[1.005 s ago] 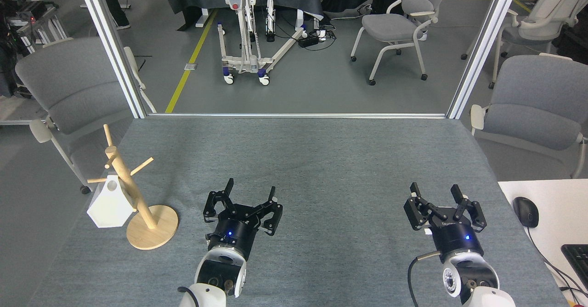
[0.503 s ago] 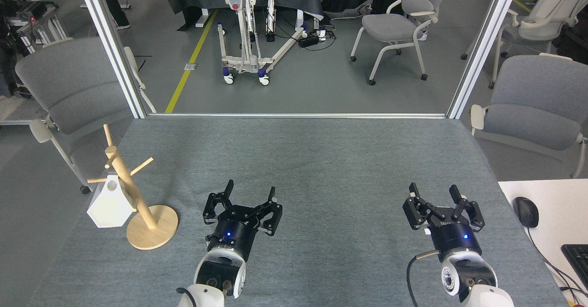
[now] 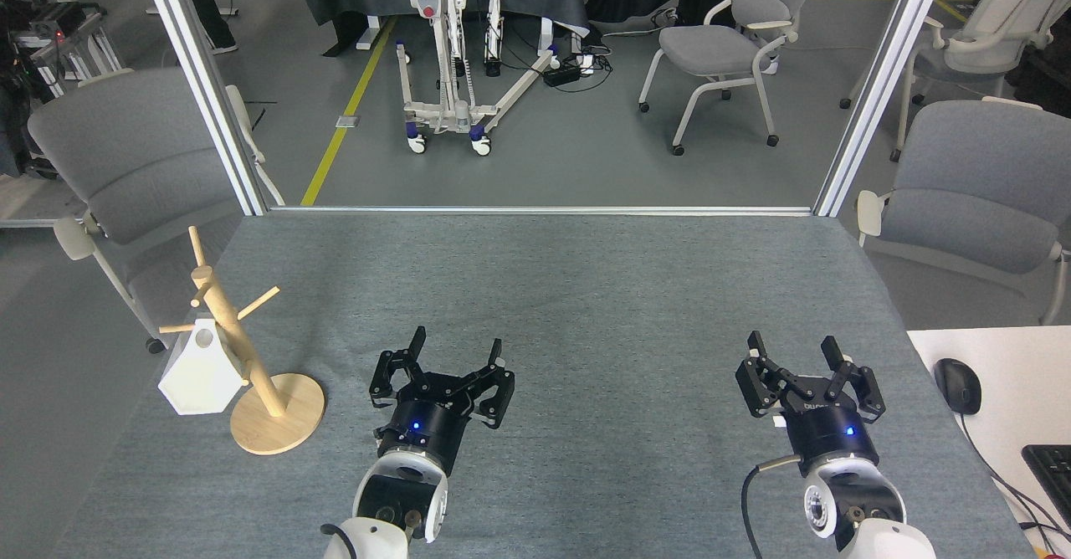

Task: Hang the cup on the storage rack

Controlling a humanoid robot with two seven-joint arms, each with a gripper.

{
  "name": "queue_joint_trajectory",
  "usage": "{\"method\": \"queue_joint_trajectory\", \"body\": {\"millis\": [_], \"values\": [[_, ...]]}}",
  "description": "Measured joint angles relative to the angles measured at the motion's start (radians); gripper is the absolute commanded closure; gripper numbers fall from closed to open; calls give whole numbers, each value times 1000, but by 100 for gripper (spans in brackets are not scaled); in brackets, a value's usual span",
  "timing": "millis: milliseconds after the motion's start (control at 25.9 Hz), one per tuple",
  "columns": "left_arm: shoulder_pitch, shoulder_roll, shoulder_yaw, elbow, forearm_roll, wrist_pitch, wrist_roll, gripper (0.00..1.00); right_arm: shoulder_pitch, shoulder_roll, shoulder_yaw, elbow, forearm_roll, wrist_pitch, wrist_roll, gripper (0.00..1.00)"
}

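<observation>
One white faceted cup [image 3: 199,368] with a round hole hangs on the storage rack [image 3: 243,358].

At lower left of the frame the storage rack [image 3: 251,371] is standing on the table [image 3: 586,291], the cup [image 3: 201,371] seemingly hanging on its left side. Lower centre and lower right, the left gripper [image 3: 456,346] and right gripper [image 3: 793,343] are sitting well apart.

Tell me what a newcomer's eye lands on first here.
Two black robot hands, the left hand and right hand, sit open and empty low over the grey table. At the table's left edge stands a wooden mug tree with a white faceted cup hanging against its post. Beyond, grey office chairs ring the floor.
</observation>
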Motion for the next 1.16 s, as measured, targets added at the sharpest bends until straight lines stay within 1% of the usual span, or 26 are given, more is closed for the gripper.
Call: {"method": "queue_joint_trajectory", "body": {"millis": [348, 541, 773, 889, 1160], "values": [[0, 0, 2, 5, 3, 1, 1, 2, 3, -1, 2, 0, 0, 29, -1, 0], [0, 1, 5, 18, 44, -1, 0, 2, 11, 0, 1, -1, 0, 30, -1, 0], [1, 1, 6, 22, 65, -3, -6, 2, 33, 17, 0, -9, 0, 31, -2, 0], [1, 1, 5, 25, 66, -2, -6, 2, 49, 30, 1, -29, 0, 28, -3, 0], [1, 2, 5, 37, 64, 1, 0, 2, 63, 40, 0, -51, -9, 19, -5, 0]]}}
